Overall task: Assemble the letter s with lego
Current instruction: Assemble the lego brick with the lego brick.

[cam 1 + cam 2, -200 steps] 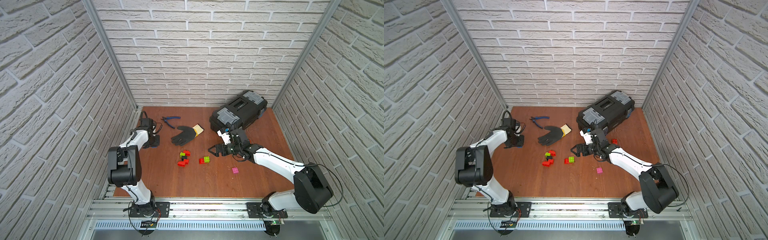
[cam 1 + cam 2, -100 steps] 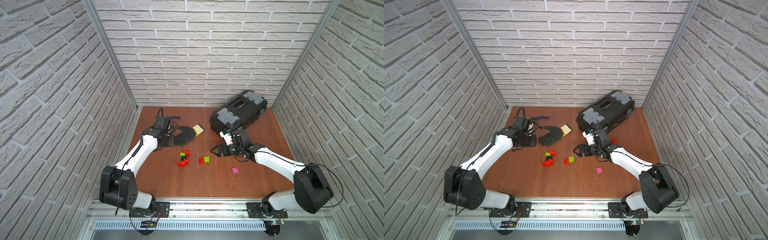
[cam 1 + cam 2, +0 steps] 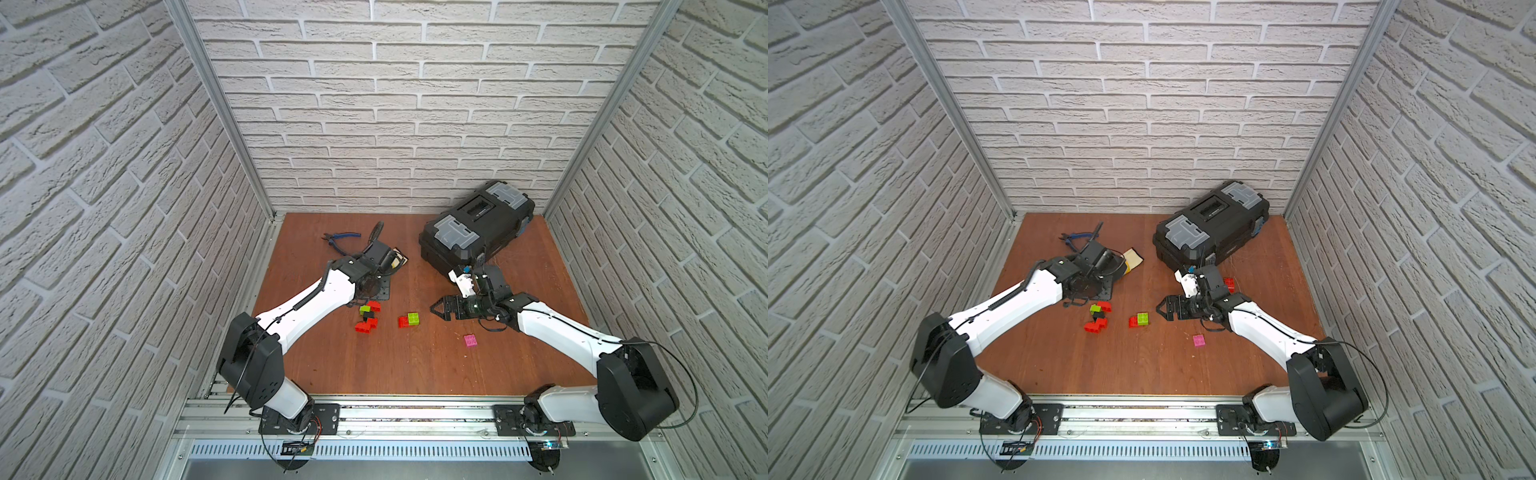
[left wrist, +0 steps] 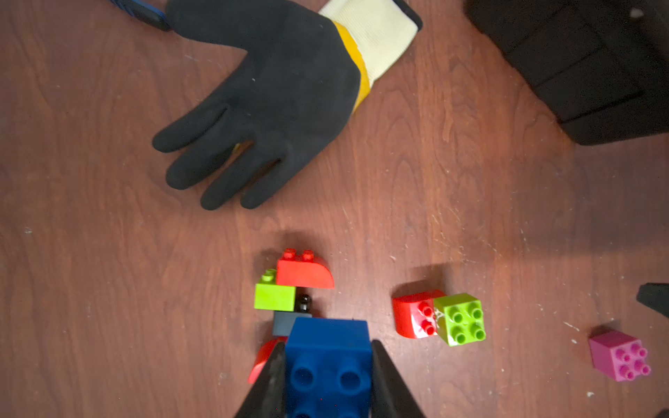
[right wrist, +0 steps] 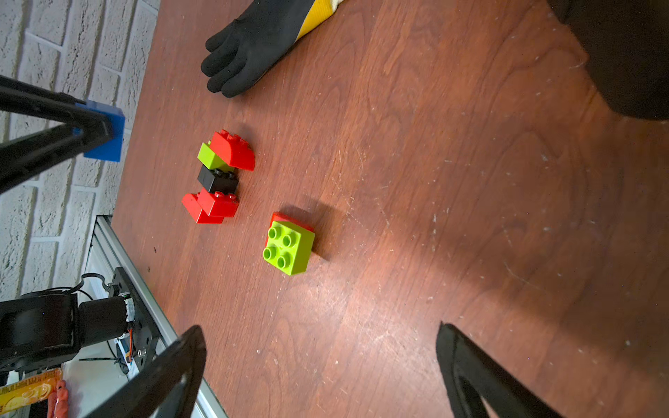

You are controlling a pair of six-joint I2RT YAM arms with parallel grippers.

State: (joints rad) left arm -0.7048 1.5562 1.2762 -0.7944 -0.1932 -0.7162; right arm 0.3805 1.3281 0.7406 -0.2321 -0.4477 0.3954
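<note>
Mostly red lego (image 4: 304,275), some lime/blk (blue brick (image 4: 327,340) in left tool (image 4: 327,346)).

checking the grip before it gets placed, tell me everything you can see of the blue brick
The blue brick is a small squarish block of glossy plastic. The face toward the left wrist camera shows round studs with hollow centres, so it is the top. It sits clamped between the black fingers of the left gripper, one on each side wall. In the right wrist view the blue brick hangs above the table, apart from the cluster of red, green and black bricks. Only the fingers touch it.
</note>
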